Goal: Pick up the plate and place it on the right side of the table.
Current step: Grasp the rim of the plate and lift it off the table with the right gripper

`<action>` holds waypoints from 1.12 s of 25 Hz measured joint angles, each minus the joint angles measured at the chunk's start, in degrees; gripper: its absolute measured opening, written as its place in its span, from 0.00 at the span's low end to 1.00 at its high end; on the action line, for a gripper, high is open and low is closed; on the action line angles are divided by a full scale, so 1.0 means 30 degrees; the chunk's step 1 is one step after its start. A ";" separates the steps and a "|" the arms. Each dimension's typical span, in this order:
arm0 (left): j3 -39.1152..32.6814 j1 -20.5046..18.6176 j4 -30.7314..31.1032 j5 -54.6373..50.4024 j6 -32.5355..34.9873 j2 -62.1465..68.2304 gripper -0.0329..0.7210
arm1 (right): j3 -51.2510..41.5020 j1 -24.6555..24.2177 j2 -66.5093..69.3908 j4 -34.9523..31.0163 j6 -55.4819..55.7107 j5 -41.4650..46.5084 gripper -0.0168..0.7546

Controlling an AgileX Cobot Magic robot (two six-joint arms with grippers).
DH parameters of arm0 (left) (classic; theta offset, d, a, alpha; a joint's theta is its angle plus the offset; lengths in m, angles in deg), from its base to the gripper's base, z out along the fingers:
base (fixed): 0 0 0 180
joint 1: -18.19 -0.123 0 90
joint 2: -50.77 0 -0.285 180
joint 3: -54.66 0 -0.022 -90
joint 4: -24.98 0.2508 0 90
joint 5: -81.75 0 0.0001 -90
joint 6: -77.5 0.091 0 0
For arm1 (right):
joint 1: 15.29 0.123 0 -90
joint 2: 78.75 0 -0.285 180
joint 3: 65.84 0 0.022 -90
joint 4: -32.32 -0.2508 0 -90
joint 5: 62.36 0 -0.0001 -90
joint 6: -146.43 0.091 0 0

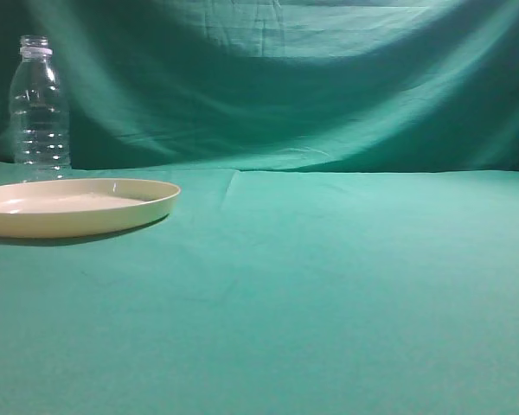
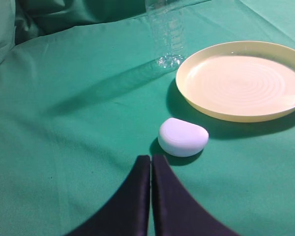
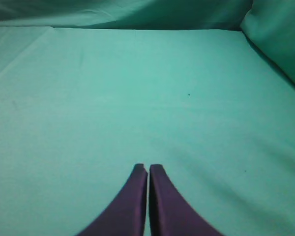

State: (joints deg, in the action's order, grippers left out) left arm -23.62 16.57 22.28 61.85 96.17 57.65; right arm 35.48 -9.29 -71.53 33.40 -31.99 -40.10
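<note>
Left wrist view: plate (image 2: 243,81) ahead-right of left tool (image 2: 151,162) (closed), apart.

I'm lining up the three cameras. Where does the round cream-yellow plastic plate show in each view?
Exterior view: the round cream-yellow plastic plate lies at the left edge, cut off by the frame.
Left wrist view: upper right, beyond the shut left gripper.
Right wrist view: not in it; only teal cloth and the shut right gripper.
Shared landmark: the clear plastic bottle standing just behind the plate.
</note>
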 joint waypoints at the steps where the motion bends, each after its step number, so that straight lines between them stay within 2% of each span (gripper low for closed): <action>1: 0.0000 0.0000 0.0000 0.0000 0.0000 0.0000 0.04 | 0.0000 0.0000 0.0000 0.0000 0.0000 0.0000 0.02; 18: 0.0000 0.0000 0.0000 0.0000 0.0000 0.0000 0.04 | -0.0041 0.0000 0.0000 0.0000 0.0000 -0.0238 0.02; 21: 0.0000 0.0000 0.0000 0.0000 0.0000 0.0000 0.04 | -0.0080 0.0000 0.0000 -0.1128 0.0405 -0.2660 0.02; 26: 0.0000 0.0000 0.0000 0.0000 0.0000 0.0000 0.04 | -0.0080 0.0000 0.0000 -0.2313 0.0720 -0.8504 0.02; 28: 0.0000 0.0000 0.0000 0.0000 0.0000 0.0000 0.04 | 0.0061 0.0000 0.0000 -0.2358 0.0766 -0.8936 0.02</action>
State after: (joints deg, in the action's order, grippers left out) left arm -23.62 16.57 22.28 61.85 96.17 57.65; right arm 35.67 -9.29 -71.53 26.32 -29.69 -66.91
